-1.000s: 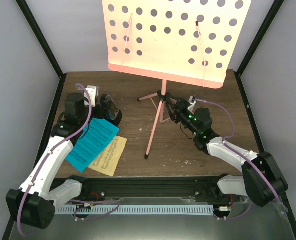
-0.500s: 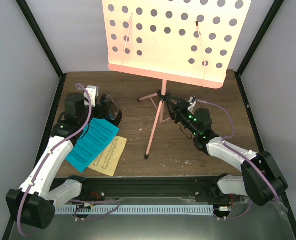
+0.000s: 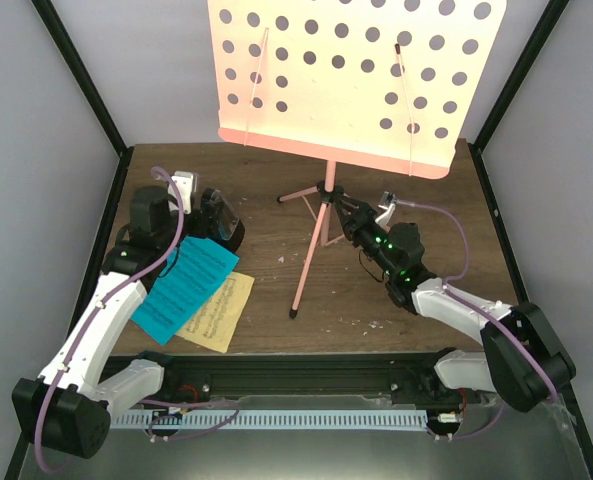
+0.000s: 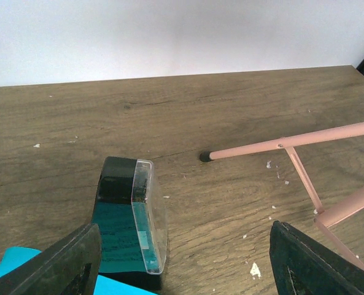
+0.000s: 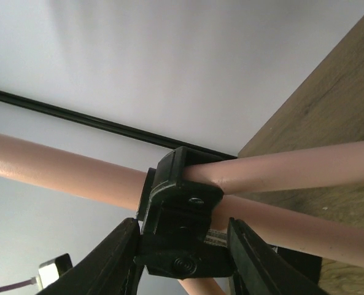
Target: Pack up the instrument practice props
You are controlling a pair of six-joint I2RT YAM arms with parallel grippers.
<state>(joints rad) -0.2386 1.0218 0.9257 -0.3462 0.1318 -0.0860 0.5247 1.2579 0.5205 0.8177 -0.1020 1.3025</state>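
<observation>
The pink music stand (image 3: 346, 80) stands mid-table on its tripod legs (image 3: 309, 255). My right gripper (image 3: 344, 217) is at the black tripod hub (image 5: 182, 215), with its fingers (image 5: 102, 264) pressed on both sides of it. The black metronome (image 3: 223, 220) with a clear cover stands at the far left. In the left wrist view the metronome (image 4: 129, 221) sits between the wide-open jaws of my left gripper (image 4: 185, 264), close to the left finger. The cyan page (image 3: 186, 285) lies over the pale-yellow page (image 3: 221, 312) at the near left.
A pink tripod leg (image 4: 292, 142) reaches toward the metronome, its black foot a little to the right of it. Black frame posts (image 3: 86, 80) and white walls enclose the table. A black rail (image 3: 306, 375) runs along the near edge. White crumbs dot the wood.
My right gripper has pushed a little farther in at the tripod hub and turned. The stand's desk has shifted slightly to the right. The left arm has not moved.
</observation>
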